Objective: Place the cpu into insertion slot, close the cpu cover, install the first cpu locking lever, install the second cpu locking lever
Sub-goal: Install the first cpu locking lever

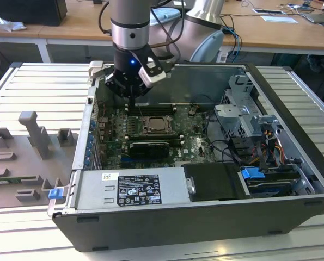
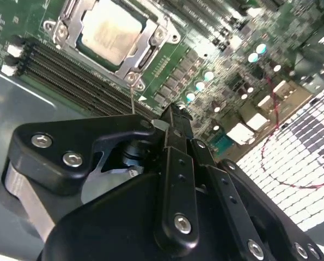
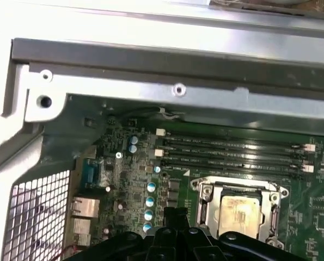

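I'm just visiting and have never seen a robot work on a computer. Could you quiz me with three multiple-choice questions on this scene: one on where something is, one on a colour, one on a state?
1. Where does the cpu sit?
A. In its socket on the motherboard
B. On the grey tray beside the case
C. Between the gripper's fingers

2. What colour is the small clip at the case's corner on the exterior view's left?
A. Red
B. Blue
C. Yellow

3. How does the cpu cover lie?
A. Standing upright, open
B. Taken off and set on the table
C. Down flat around the cpu

Answers:
1 A: both wrist views show the pale chip framed within the socket.
2 B: the exterior view shows it bright blue.
3 C: the silvery frame lies flat, the chip showing through its window, while the gripper hangs above the board, carrying nothing.
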You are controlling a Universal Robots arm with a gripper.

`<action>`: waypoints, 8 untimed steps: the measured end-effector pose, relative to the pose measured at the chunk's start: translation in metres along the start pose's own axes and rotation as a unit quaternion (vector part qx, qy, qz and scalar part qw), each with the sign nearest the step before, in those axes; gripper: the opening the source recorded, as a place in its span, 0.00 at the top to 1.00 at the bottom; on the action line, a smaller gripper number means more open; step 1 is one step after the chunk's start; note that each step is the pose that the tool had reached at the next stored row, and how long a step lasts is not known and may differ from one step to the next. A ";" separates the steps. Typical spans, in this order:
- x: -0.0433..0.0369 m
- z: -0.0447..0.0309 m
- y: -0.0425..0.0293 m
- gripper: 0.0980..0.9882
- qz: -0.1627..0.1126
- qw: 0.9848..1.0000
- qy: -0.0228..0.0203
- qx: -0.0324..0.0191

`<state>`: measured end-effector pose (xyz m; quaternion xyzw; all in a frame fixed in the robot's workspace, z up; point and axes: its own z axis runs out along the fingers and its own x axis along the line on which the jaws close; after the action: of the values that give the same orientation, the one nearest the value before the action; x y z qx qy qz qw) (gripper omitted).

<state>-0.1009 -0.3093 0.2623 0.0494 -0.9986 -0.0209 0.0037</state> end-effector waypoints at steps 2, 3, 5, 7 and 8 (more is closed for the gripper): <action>-0.0003 0.0018 0.0047 0.99 0.001 1.000 0.000 0.000; -0.0005 0.0026 0.0072 0.99 0.001 1.000 0.000 0.000; -0.0009 0.0034 0.0112 0.99 0.002 1.000 0.000 0.000; -0.0013 0.0044 0.0151 0.99 0.002 1.000 0.000 0.000; -0.0015 0.0050 0.0165 0.99 0.003 1.000 0.000 0.000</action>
<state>-0.1011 -0.2925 0.2580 0.0462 -0.9987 -0.0210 0.0036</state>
